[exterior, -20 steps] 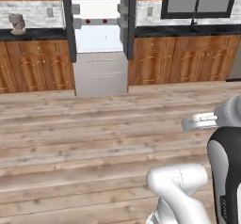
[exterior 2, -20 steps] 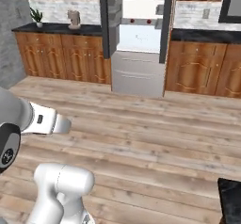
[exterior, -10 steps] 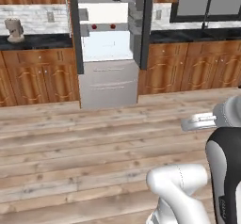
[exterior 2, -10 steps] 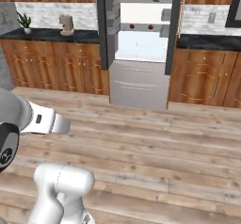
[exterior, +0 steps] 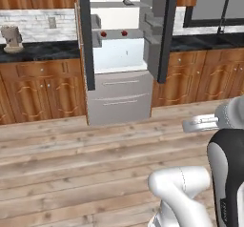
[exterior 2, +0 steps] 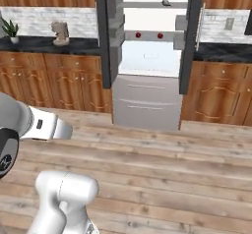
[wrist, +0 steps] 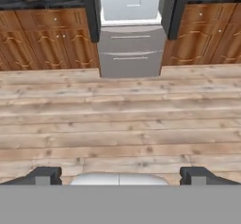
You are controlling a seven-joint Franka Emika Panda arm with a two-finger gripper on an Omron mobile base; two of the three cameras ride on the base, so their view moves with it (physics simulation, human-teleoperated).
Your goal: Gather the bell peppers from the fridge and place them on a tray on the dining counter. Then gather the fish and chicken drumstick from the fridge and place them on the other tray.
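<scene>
Above bare floorboards, end effector (wrist: 119,175) wide open, empty.

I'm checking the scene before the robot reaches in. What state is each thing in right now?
fridge: both upper doors open, shelves showing.
fridge drawers: both shut.
two red items: sitting on a fridge shelf, too small to identify.
lower cabinets: doors shut.
hand: open, fingertips wide apart, holding nothing.
</scene>
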